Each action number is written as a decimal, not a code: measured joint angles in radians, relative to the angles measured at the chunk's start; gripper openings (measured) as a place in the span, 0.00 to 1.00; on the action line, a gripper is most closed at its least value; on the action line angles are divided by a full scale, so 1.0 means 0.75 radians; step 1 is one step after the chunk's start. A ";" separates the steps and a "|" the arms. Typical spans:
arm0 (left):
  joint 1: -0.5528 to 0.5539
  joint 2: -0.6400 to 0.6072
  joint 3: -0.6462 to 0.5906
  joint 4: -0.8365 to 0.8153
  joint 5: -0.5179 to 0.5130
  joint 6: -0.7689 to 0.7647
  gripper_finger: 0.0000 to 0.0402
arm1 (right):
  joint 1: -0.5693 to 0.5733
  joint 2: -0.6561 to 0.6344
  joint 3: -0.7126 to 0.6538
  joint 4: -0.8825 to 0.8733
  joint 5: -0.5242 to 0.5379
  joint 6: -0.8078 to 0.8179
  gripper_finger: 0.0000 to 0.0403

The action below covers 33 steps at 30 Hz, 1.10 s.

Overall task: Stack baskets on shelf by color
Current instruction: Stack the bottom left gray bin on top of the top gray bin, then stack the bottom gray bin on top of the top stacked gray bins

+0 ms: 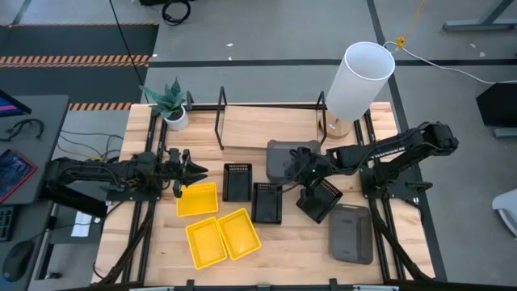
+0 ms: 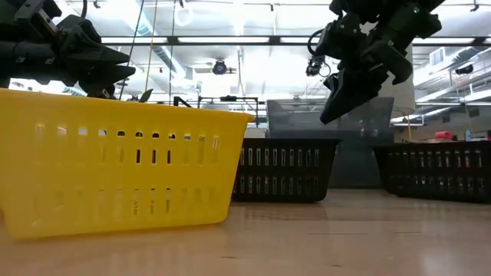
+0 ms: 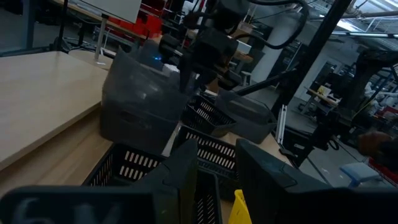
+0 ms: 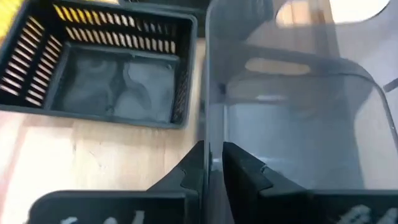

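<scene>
A smoky dark-grey basket [image 1: 284, 157] stands at the near right edge of the shelf board [image 1: 258, 125]. My right gripper [image 1: 301, 172] is shut on its wall. My left gripper [image 1: 191, 171] hovers open and empty just above a yellow basket [image 1: 198, 200]; a nearer one fills the low view's left [image 2: 115, 169]. Two more yellow baskets [image 1: 222, 237] lie near the table's near edge. Two black slotted baskets [image 1: 237, 181] [image 1: 266, 202] rest on the table. A third black basket [image 1: 321, 200] lies turned askew under the right arm. Another grey basket [image 1: 350, 233] lies at the near right. My right gripper pinches the grey basket's side wall near its rim [image 4: 211, 124], one finger [image 4: 245, 168] inside the basket and one outside. The fingers slant down from above [image 2: 337, 103]. Whether the basket's bottom is on the shelf or lifted cannot be told.
A white cylinder [image 1: 359, 79] stands at the shelf's far right, and a potted plant [image 1: 171, 107] at its far left. Black wire uprights [image 1: 220, 117] frame the shelf board. The board's middle and left are bare wood.
</scene>
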 joint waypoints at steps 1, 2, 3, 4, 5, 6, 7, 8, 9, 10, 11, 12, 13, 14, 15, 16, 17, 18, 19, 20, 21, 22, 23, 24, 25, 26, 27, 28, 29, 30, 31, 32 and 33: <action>-0.001 0.000 0.000 0.000 0.000 0.000 0.29 | 0.000 0.000 0.000 0.010 -0.005 -0.003 0.15; 0.000 0.000 0.000 0.000 0.000 0.001 0.29 | 0.000 0.000 0.000 0.017 -0.012 -0.011 0.15; 0.000 0.000 0.000 0.000 0.000 0.001 0.29 | 0.000 0.000 0.000 0.021 -0.018 -0.020 0.16; 0.000 0.000 0.000 0.000 0.000 0.000 0.29 | 0.000 0.000 0.000 0.025 -0.021 -0.023 0.16; 0.000 0.000 0.000 0.000 0.000 0.000 0.29 | 0.000 0.000 0.000 0.030 -0.023 -0.024 0.16; -0.001 0.000 0.000 0.000 0.000 0.001 0.29 | 0.000 0.000 0.000 0.035 -0.023 -0.024 0.16; 0.000 0.000 0.000 0.000 0.000 0.000 0.29 | 0.000 0.000 0.000 0.037 -0.023 -0.024 0.16; 0.000 0.000 0.000 0.000 0.000 0.000 0.29 | 0.000 0.000 0.000 0.038 -0.026 -0.025 0.16; -0.001 0.000 0.000 0.000 0.000 0.000 0.29 | 0.000 0.000 0.000 0.038 -0.028 -0.026 0.16; 0.000 0.000 0.000 0.000 0.000 0.001 0.29 | 0.000 0.000 0.000 0.038 -0.028 -0.027 0.16; 0.000 0.000 0.000 0.000 0.000 0.000 0.29 | 0.000 -0.001 0.000 0.038 -0.028 -0.027 0.16; 0.000 0.000 0.000 0.000 0.000 0.000 0.29 | 0.000 -0.004 0.000 0.037 -0.029 -0.027 0.16; 0.000 0.000 0.000 0.000 0.000 0.000 0.29 | 0.000 -0.009 0.000 0.037 -0.029 -0.027 0.16; 0.000 0.000 0.000 0.000 0.000 0.001 0.29 | 0.000 -0.014 0.001 0.034 -0.031 -0.027 0.16; 0.000 0.000 0.000 0.000 0.000 0.000 0.29 | 0.000 -0.019 0.010 0.012 -0.033 -0.027 0.16; 0.000 0.000 0.000 0.000 0.000 0.000 0.29 | 0.000 -0.025 0.021 -0.015 -0.033 -0.027 0.16; 0.000 0.000 0.000 0.000 0.000 0.000 0.29 | 0.000 -0.032 0.037 -0.043 -0.033 -0.030 0.16; 0.000 0.000 0.000 0.000 0.000 0.001 0.29 | 0.000 -0.040 0.052 -0.066 -0.034 -0.033 0.16; 0.000 0.000 0.000 0.000 0.000 0.001 0.29 | 0.000 -0.050 0.064 -0.084 -0.033 -0.034 0.16; -0.001 0.000 0.000 0.000 0.000 0.000 0.29 | 0.000 -0.060 0.074 -0.097 -0.034 -0.034 0.16; 0.000 0.000 0.000 0.000 0.000 0.000 0.29 | 0.001 -0.068 0.078 -0.106 -0.035 -0.034 0.16; 0.000 0.000 0.000 0.000 0.000 0.001 0.29 | 0.003 -0.078 0.079 -0.113 -0.044 -0.033 0.16; 0.000 0.000 0.000 0.000 0.000 0.001 0.29 | 0.005 -0.086 0.079 -0.126 -0.059 -0.029 0.16; 0.000 0.000 0.000 0.000 0.000 0.000 0.29 | 0.010 -0.096 0.079 -0.136 -0.078 -0.021 0.16; 0.000 0.000 0.000 0.000 0.000 0.000 0.29 | 0.017 -0.105 0.079 -0.148 -0.104 -0.010 0.16; -0.001 0.000 0.000 0.000 0.000 0.001 0.29 | 0.027 -0.115 0.079 -0.164 -0.129 -0.003 0.16; -0.001 0.000 0.000 0.000 0.000 0.001 0.29 | 0.040 -0.124 0.079 -0.184 -0.151 0.003 0.16; 0.000 0.000 0.000 0.000 0.000 0.000 0.29 | 0.059 -0.132 0.079 -0.203 -0.169 0.009 0.17; 0.000 0.000 0.000 0.000 0.000 0.000 0.29 | 0.081 -0.139 0.079 -0.223 -0.184 0.011 0.17; 0.000 0.000 0.000 0.000 0.000 0.001 0.29 | 0.106 -0.146 0.079 -0.250 -0.202 0.012 0.17; 0.000 0.000 0.000 0.000 0.000 0.001 0.29 | 0.135 -0.153 0.079 -0.275 -0.216 0.013 0.18; -0.001 0.000 0.000 0.000 0.000 0.000 0.29 | 0.170 -0.160 0.079 -0.302 -0.231 0.014 0.19; 0.000 0.000 0.000 0.000 0.000 0.000 0.29 | 0.207 -0.166 0.079 -0.331 -0.240 0.027 0.20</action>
